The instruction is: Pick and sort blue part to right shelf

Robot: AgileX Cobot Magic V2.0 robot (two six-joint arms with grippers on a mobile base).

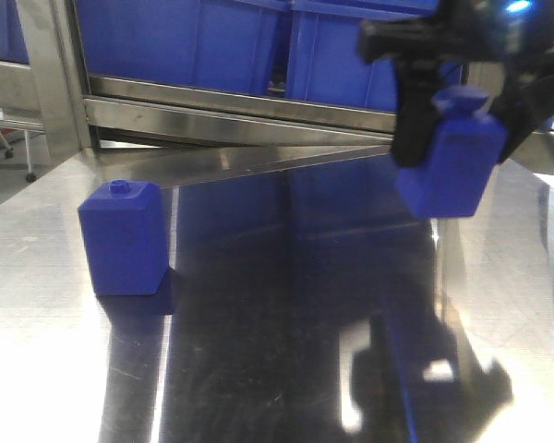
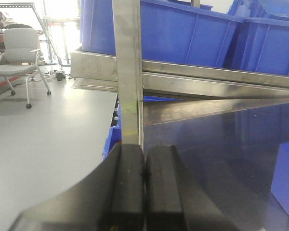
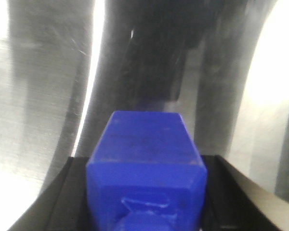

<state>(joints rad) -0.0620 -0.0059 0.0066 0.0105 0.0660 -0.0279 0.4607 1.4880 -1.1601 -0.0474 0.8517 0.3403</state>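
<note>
My right gripper (image 1: 463, 118) is cut off by the picture's top edge and its fingers are blurred. They are clamped on the blue part (image 1: 454, 161), which hangs tilted above the counter's (image 1: 286, 323) right rear. My left gripper (image 2: 144, 180) is closed and empty.

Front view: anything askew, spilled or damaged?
Only the blue part looks askew: it hangs tilted in the right pincer, lifted clear of the steel table. The squatter blue block stands upright on the table. No spill or damage is visible.

Low front, close wrists, shared table (image 1: 46, 369)
</note>
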